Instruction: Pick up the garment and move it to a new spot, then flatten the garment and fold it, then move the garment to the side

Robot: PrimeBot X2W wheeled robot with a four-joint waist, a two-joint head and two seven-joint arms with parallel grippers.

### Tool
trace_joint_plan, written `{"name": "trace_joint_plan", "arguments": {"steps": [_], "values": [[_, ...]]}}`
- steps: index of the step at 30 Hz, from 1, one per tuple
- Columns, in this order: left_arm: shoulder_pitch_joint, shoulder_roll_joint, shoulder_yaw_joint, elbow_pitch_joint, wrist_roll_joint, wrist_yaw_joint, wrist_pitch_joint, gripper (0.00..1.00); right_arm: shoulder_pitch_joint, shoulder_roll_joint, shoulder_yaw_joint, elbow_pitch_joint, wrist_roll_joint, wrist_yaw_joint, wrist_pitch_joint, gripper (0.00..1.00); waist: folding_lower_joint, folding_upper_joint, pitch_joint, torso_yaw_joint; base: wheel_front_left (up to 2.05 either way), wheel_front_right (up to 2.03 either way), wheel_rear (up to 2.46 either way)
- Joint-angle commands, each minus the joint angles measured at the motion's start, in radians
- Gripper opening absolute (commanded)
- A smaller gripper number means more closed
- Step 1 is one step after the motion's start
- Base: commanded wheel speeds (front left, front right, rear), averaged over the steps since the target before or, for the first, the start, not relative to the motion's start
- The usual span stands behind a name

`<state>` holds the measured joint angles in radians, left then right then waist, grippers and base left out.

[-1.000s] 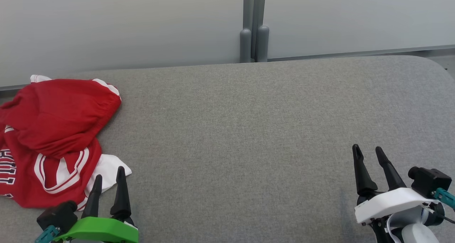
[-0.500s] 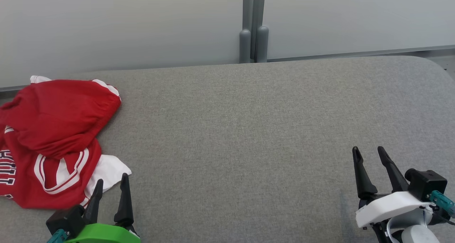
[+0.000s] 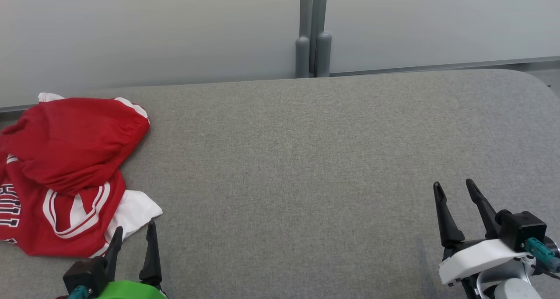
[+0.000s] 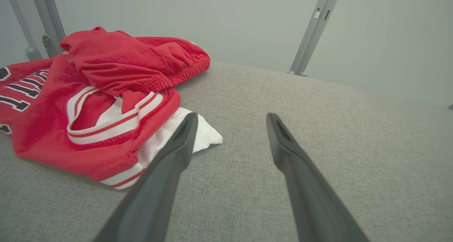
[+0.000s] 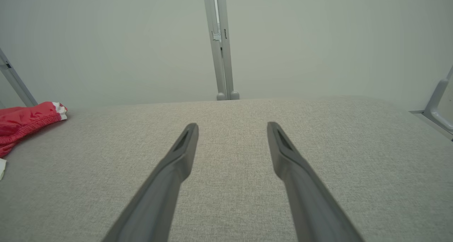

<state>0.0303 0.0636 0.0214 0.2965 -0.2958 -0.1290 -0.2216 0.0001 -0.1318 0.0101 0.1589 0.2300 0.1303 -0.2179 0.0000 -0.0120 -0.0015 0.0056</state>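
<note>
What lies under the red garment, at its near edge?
A white piece of cloth sticks out from under the red garment, lying on the grey padded surface. How far it goes beneath, and whether it belongs to the same garment, is covered.

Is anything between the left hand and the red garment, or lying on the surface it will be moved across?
Nothing visible. The open left hand is close beside the white corner of the garment, with no object between them. The grey surface stretching toward the right hand carries no other item.
</note>
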Motion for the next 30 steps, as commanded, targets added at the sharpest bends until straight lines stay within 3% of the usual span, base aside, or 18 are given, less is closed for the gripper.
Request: {"name": "trace_joint_plan", "arguments": {"steps": [1, 21, 30], "values": [[0.009, 0.004, 0.003, 0.0, 0.021, -0.002, -0.007, 1.0, 0.006, -0.006, 0.003, -0.011, -0.02, 0.001, -0.009, 1.0, 0.0, 0.0099, 0.0, 0.0, 0.0, 0.0, 0.0], [0.009, 0.012, 0.022, 0.059, 0.112, -0.003, -0.046, 1.0, 0.03, -0.016, -0.014, -0.009, -0.114, 0.001, -0.049, 1.0, 0.0, 0.0119, 0.001, -0.008, 0.0, 0.0, 0.0], [0.002, 0.011, 0.035, 0.069, 0.089, -0.003, -0.044, 1.0, 0.033, -0.001, -0.037, 0.01, -0.049, 0.001, -0.048, 1.0, 0.0, 0.012, 0.002, -0.007, 0.0, 0.0, 0.0]]}}
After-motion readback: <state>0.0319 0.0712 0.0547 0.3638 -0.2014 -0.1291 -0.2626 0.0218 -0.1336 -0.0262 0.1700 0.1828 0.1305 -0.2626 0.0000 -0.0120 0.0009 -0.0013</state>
